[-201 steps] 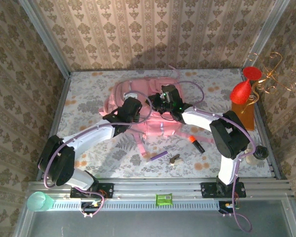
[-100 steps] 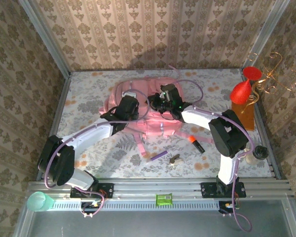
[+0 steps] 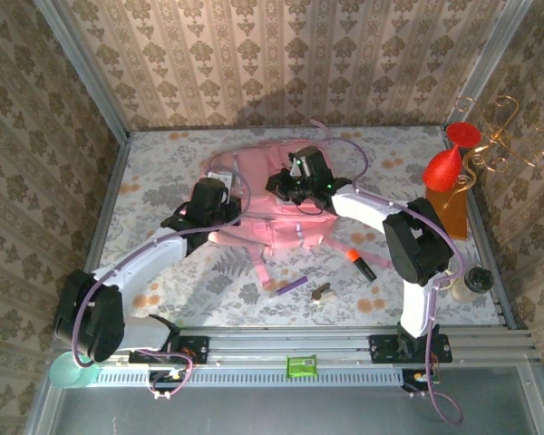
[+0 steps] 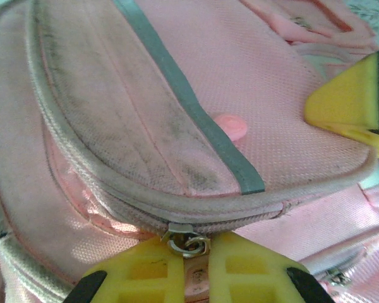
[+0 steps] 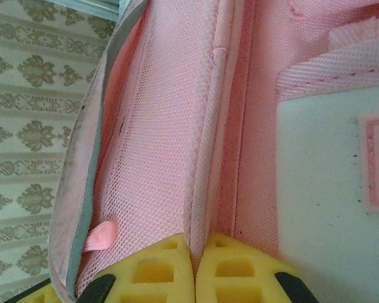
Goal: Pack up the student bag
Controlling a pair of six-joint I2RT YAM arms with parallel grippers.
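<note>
Left wrist: zipper pull (image 4: 195,276) is pinched by left gripper (image 4: 196,271), student bag (image 5: 259,50) piping (image 5: 205,145) by right gripper (image 5: 194,268); the pull should be drawn along the track, fabric kept taut.

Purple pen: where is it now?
In the top view, the purple pen lies on the table below the pink backpack, just left of a small brown object.

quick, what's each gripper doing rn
Left gripper: closed on the zipper pull of the student bag.
Right gripper: closed, pinching a piped seam of the bag.
</note>
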